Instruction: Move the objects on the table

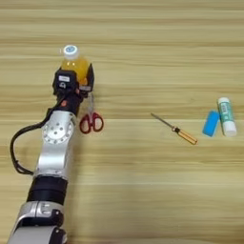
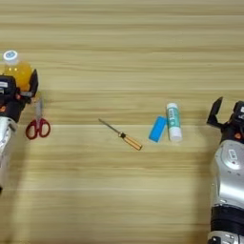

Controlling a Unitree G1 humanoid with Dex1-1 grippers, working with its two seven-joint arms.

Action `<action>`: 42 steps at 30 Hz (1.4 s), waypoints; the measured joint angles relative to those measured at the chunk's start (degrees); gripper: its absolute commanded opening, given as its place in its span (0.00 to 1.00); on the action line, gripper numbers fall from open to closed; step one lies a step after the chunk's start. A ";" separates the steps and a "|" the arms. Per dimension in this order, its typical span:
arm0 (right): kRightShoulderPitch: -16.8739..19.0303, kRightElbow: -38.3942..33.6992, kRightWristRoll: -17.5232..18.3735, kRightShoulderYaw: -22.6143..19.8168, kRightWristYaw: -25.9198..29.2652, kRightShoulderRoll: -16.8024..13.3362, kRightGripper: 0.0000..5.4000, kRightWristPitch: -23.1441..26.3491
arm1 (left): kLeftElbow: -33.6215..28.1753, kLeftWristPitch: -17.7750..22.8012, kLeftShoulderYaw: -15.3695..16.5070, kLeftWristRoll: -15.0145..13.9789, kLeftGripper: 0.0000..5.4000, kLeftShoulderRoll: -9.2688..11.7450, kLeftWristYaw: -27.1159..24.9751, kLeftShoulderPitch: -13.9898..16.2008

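I have the left gripper [image 1: 76, 78] at about ten o'clock on the table [image 1: 143, 190], its two black fingers set either side of the small orange-juice bottle [image 1: 74, 62] and holding its lower body; the bottle looks upright, a translucent orange body under a round white cap. Just beside it, toward the centre, the red-handled scissors [image 1: 90, 116] lie flat, thin metal blades pointing away from me and the two red loops nearest me, almost against the silver arm casing. Near the middle of the table rests the thin screwdriver [image 1: 174, 128], a slim dark shaft running diagonally to a short orange handle. At about three o'clock the small blue block [image 1: 210, 123] lies just beside the white-and-green tube [image 1: 226, 116]; I think they are not quite touching, though I cannot be sure from here. The right gripper [image 2: 228, 116] sits well apart at the right edge, above its silver forearm; its black fingers stand wide open. The table is light wood with a smooth matte surface and horizontal plank grain filling both views.
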 measured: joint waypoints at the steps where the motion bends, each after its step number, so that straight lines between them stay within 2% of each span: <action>1: -0.05 0.18 0.00 0.01 0.01 0.00 1.00 -0.11 | -0.12 0.23 -0.36 0.00 0.62 -0.09 -0.28 -0.04; 5: -0.20 0.33 0.00 0.28 0.07 0.00 1.00 -0.61 | -0.28 2.29 -3.40 -1.58 0.62 -1.68 -4.74 -0.27; 8: -0.26 0.37 0.00 0.62 0.07 0.00 1.00 -0.64 | -0.28 3.34 -7.00 -2.13 0.62 -3.00 -9.54 -0.28; 11: -0.25 0.37 0.00 0.85 0.06 0.00 1.00 -0.64 | -0.28 3.55 -8.40 -2.16 0.62 -3.55 -11.85 -0.28; 19: -0.25 0.37 0.01 1.16 0.07 0.00 1.00 -0.65 | 0.88 4.73 -9.82 -1.97 0.62 -3.51 -14.86 -0.26; 34: -0.25 0.36 0.02 1.38 0.09 0.01 1.00 -0.66 | 5.87 4.94 -9.64 -1.68 0.62 -3.50 -14.73 -0.24; 42: -0.24 0.30 0.06 1.65 0.09 0.02 1.00 -0.66 | 7.23 3.49 -9.59 -1.64 0.62 -3.49 -14.69 -0.49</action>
